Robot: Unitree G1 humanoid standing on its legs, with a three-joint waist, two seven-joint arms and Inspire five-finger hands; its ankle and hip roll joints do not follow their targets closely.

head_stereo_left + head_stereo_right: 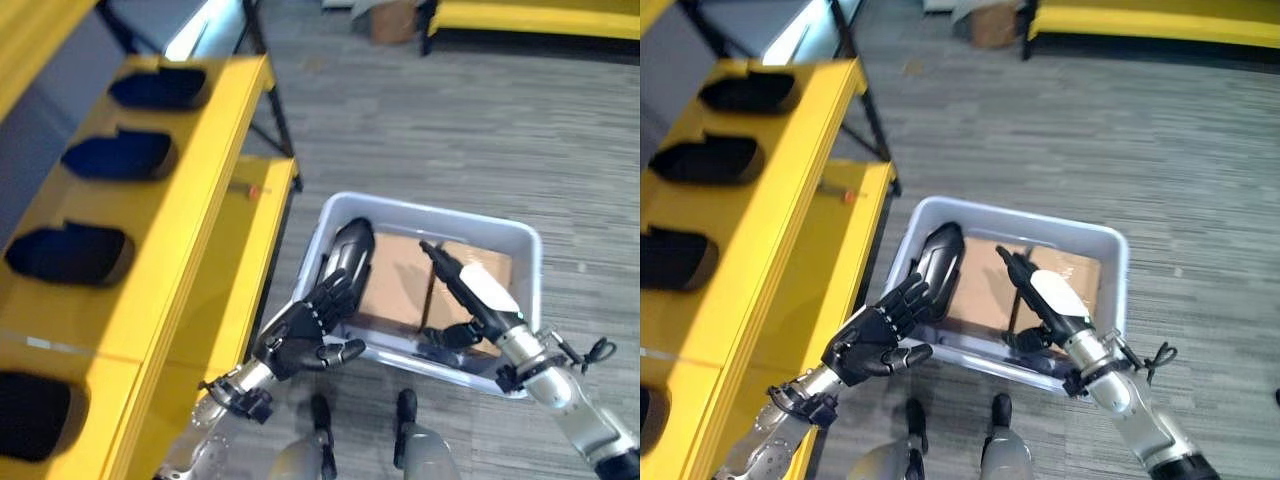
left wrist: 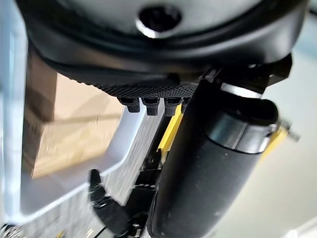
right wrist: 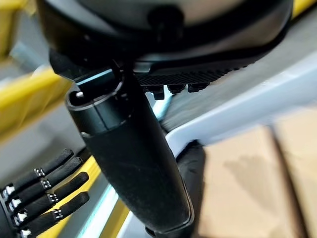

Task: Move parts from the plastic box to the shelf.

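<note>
Your left robot hand (image 1: 300, 335) hovers with fingers spread apart at the near left corner of the plastic box (image 1: 520, 240), holding nothing. Just past its fingertips, a black part (image 1: 345, 262) leans inside the box. Your right robot hand (image 1: 480, 290), fingers straight, reaches over the cardboard (image 1: 395, 280) lining. The yellow shelf (image 1: 215, 170) stands left.
</note>
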